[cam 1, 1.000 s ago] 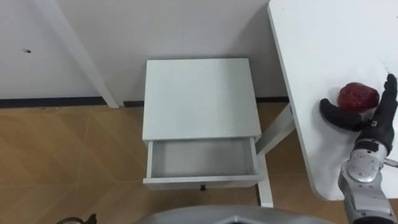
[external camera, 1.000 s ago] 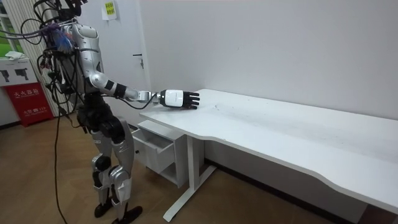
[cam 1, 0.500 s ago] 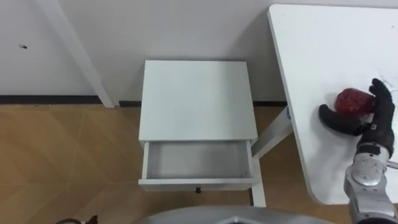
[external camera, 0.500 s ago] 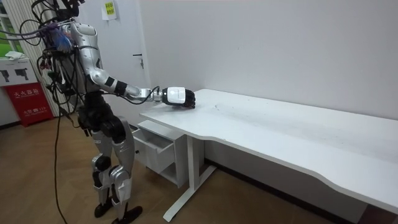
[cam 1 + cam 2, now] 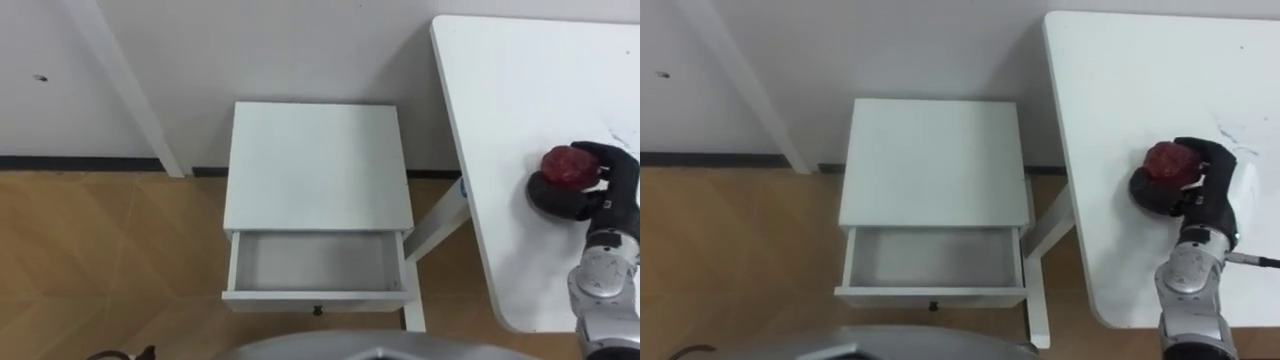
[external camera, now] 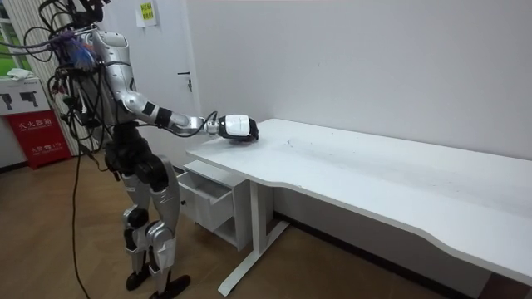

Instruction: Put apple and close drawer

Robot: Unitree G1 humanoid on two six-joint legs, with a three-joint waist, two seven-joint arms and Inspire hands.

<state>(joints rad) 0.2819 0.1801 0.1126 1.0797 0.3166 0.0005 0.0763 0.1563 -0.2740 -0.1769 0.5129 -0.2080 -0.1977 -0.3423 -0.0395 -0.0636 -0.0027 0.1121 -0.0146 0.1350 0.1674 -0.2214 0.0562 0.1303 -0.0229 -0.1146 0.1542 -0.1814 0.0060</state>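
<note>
A dark red apple [image 5: 564,166] [image 5: 1166,161] lies on the white table [image 5: 510,90] near its left edge. My right hand [image 5: 600,180] [image 5: 1200,185] has its black fingers and thumb curled round the apple. In the room view the same hand [image 6: 235,126] rests at the table's near corner. A white bedside cabinet [image 5: 318,160] stands to the left of the table, and its drawer [image 5: 316,270] [image 5: 932,265] is pulled out and empty.
The table's white leg [image 5: 432,228] runs slantwise between the cabinet and the tabletop. A white wall [image 5: 250,50] rises behind the cabinet, and a white post [image 5: 115,75] slants down it at the left. Wooden floor [image 5: 100,260] lies left of the cabinet.
My right hand's fingers have gone from stretched out beside the apple to curled round it. The view has shifted slightly.
</note>
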